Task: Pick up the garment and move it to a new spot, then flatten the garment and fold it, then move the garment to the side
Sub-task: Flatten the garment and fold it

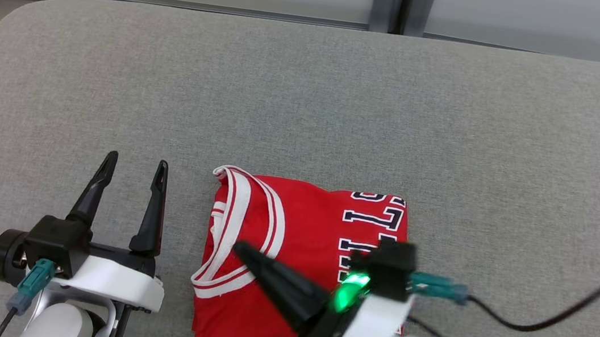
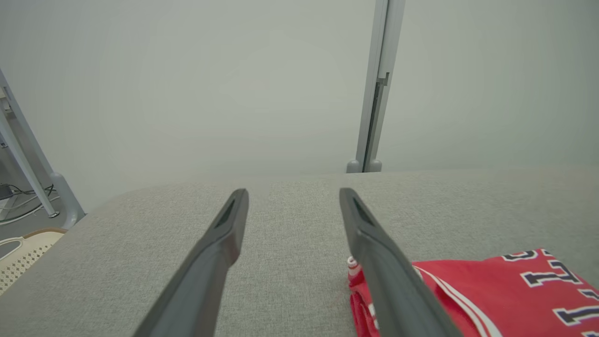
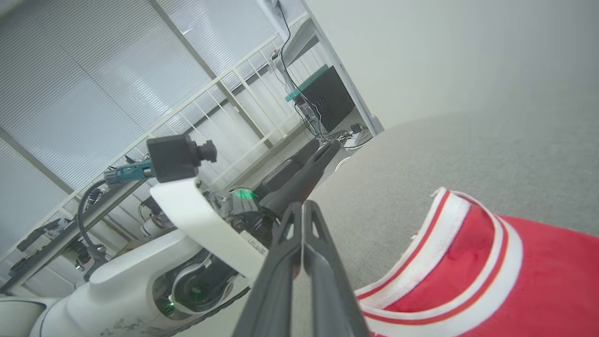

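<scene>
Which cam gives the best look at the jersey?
Head view: almost the whole folded jersey from above, with the right end effector covering part of it. Left wrist view catches one edge with lettering; right wrist view, just the collar trim.

Head camera looks steeply down on table [image 1: 307, 106]; wrist cameras skim low; all share the garment [image 1: 303, 232]

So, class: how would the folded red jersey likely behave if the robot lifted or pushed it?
Probably floppy: the red jersey is thin cloth in folded layers, so lifted by one edge it would likely unfold. Pushed, it may bunch rather than slide, since the grey surface looks like textured fabric.
</scene>
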Motion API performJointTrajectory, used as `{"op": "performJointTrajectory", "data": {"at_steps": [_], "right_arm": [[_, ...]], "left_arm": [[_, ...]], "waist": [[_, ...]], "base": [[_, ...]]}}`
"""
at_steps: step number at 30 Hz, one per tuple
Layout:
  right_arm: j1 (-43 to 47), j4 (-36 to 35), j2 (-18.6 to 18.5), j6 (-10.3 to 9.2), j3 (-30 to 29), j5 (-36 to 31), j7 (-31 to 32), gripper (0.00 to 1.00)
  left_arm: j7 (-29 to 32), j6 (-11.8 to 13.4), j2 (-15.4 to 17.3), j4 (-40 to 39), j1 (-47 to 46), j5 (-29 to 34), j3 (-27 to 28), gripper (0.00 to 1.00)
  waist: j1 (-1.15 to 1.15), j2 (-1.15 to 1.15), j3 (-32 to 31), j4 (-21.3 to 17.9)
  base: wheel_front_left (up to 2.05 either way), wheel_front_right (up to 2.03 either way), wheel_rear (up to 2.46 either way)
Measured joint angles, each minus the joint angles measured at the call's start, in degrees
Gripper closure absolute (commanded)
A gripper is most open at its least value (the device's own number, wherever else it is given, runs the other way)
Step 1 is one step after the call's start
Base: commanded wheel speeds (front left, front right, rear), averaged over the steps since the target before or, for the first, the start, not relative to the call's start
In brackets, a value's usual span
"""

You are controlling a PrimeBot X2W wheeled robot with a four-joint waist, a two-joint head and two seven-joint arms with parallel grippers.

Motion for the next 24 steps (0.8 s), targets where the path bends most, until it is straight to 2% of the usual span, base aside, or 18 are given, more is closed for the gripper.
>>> {"op": "performJointTrajectory", "data": {"at_steps": [1, 2, 3, 4, 5, 15, 16, 20, 24], "right_arm": [[0.0, -0.8, -0.6, 0.00, -1.0, 0.1, -1.1, 0.89], [0.1, -1.2, -1.2, 0.00, -2.4, -0.1, -2.1, 0.67], [0.2, -1.6, -1.8, 0.00, -3.8, -0.2, -3.0, 0.53], [0.3, -1.7, -2.4, 0.00, -5.4, -0.5, -3.8, 0.19], [0.7, -1.7, -3.0, 0.00, -7.1, -1.0, -4.5, 0.00], [8.3, 1.6, -6.4, 0.00, -29.3, -8.4, -9.1, 0.00], [10.1, 1.7, -6.9, 0.00, -33.8, -10.9, -9.4, 0.00], [14.1, 1.7, -8.0, 0.00, -42.4, -16.6, -9.3, 0.00], [17.7, 0.0, -7.3, 0.00, -48.8, -21.3, -7.6, 0.00]], "left_arm": [[0.0, 0.0, 0.1, 0.0, -0.1, 0.0, 0.1, 0.00], [-0.1, 0.1, 0.1, 0.0, -0.2, 0.0, 0.1, 0.00], [-0.1, 0.1, 0.2, 0.0, -0.2, 0.0, 0.1, 0.00], [-0.1, 0.1, 0.3, -0.1, -0.3, 0.0, 0.2, 0.00], [-0.1, 0.3, 0.4, -0.1, -0.3, 0.0, 0.3, 0.00], [0.0, 0.6, 1.7, -0.6, -0.2, -0.5, 1.2, 0.00], [0.0, 0.7, 2.0, -0.6, -0.1, -0.7, 1.5, 0.00], [0.0, 1.0, 2.4, -0.6, 0.7, -1.3, 1.9, 0.00], [0.1, 1.0, 3.2, -0.7, 2.3, -1.7, 2.3, 0.00]], "waist": [[0.00, 0.00, -0.1, -0.2], [0.00, 0.00, -0.2, -0.4], [0.00, 0.00, -0.2, -0.6], [0.00, 0.00, -0.3, -0.8], [0.00, 0.00, -0.4, -1.0], [0.00, 0.00, -1.4, -3.1], [0.00, 0.00, -1.8, -3.4], [0.00, 0.00, -2.8, -4.1], [0.00, 0.00, -4.0, -5.2]], "base": [[0.00, 0.00, 0.00], [0.00, 0.00, 0.00], [0.00, 0.00, 0.00], [0.00, 0.00, 0.00], [0.00, 0.00, 0.00], [0.00, 0.00, 0.00], [0.00, 0.00, 0.00], [0.00, 0.00, 0.00], [0.00, 0.00, 0.00]]}}
